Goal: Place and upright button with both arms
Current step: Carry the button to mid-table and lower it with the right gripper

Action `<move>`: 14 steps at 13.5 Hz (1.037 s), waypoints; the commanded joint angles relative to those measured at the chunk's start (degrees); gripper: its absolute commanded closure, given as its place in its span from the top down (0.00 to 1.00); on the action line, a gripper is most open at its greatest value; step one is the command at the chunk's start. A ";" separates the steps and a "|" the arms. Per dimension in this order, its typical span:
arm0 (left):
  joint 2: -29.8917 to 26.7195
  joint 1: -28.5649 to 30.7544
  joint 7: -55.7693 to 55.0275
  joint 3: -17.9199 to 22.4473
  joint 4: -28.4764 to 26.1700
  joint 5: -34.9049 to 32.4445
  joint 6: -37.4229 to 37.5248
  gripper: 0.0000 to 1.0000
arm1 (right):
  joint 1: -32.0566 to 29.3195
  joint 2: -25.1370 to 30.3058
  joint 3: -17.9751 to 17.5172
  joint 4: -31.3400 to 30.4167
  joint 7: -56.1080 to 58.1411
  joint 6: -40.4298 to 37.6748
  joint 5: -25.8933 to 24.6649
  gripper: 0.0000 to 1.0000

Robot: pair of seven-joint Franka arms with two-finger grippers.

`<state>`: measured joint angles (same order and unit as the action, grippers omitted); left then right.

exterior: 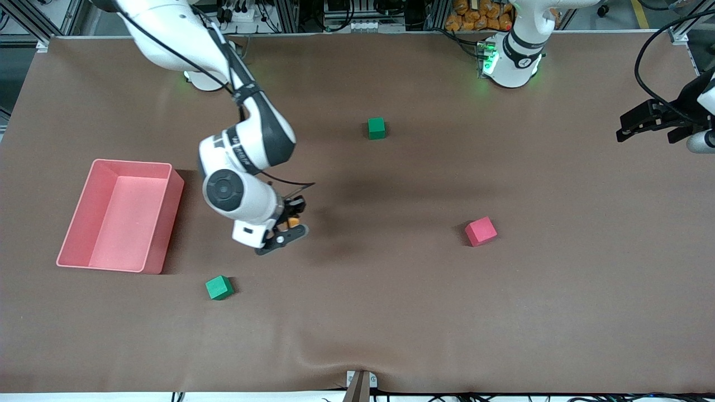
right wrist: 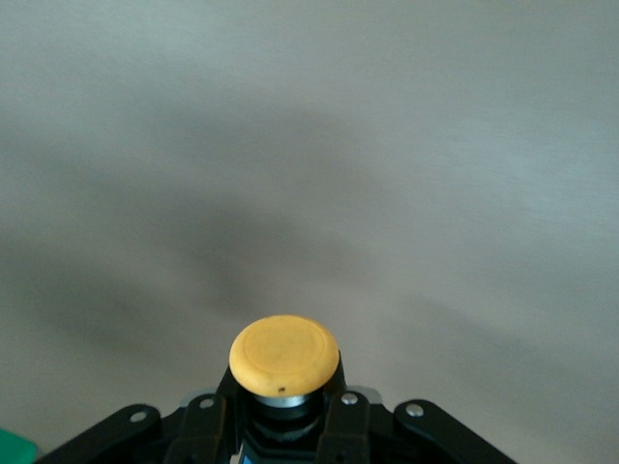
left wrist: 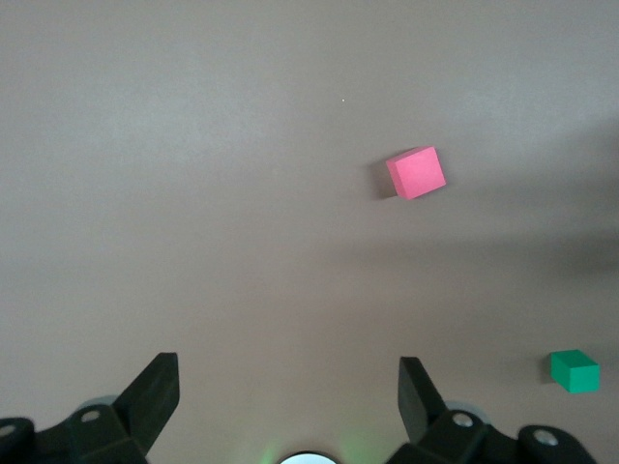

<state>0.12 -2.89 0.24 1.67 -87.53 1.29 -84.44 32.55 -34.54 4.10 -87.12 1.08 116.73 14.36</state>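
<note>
My right gripper (exterior: 289, 223) is shut on the button (exterior: 292, 223), held above the brown table between the pink bin and the table's middle. In the right wrist view the button's round orange cap (right wrist: 284, 355) faces the camera, with its black body clamped between the fingers (right wrist: 340, 425). My left gripper (exterior: 628, 127) is open and empty, up in the air over the left arm's end of the table. In the left wrist view its two fingertips (left wrist: 160, 382) stand wide apart over bare table.
A pink bin (exterior: 120, 215) stands toward the right arm's end. A green cube (exterior: 219, 287) lies nearer the front camera than the right gripper. Another green cube (exterior: 376, 128) lies near the bases. A pink-red cube (exterior: 481, 231) lies toward the left arm's side.
</note>
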 commanded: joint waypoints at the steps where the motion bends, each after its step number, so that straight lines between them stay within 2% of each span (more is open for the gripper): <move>1: 0.59 -0.10 1.43 0.00 0.52 0.90 0.69 1.00 | 3.64 -3.08 0.38 2.65 -7.21 2.61 1.55 0.00; 5: 0.67 -0.10 1.43 0.00 0.61 0.91 1.21 1.00 | 7.96 -6.85 0.38 3.18 -18.20 7.88 1.46 0.00; 7: 0.59 -0.01 1.52 0.00 0.70 0.90 1.21 1.00 | 9.10 -10.10 0.38 5.80 -21.11 11.22 1.46 0.00; 10: 0.67 -0.01 1.52 0.00 0.70 0.82 1.21 1.00 | 11.38 -14.84 0.30 11.08 -25.76 11.76 1.38 0.00; 14: 0.67 -0.01 1.52 0.00 0.61 0.82 1.21 1.00 | 12.79 -17.92 0.30 14.95 -27.44 12.38 1.46 0.00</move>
<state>0.58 -3.00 0.24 1.54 -87.57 1.29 -84.08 44.84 -49.63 3.92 -76.42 -25.12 129.42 14.64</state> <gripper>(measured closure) 0.000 0.665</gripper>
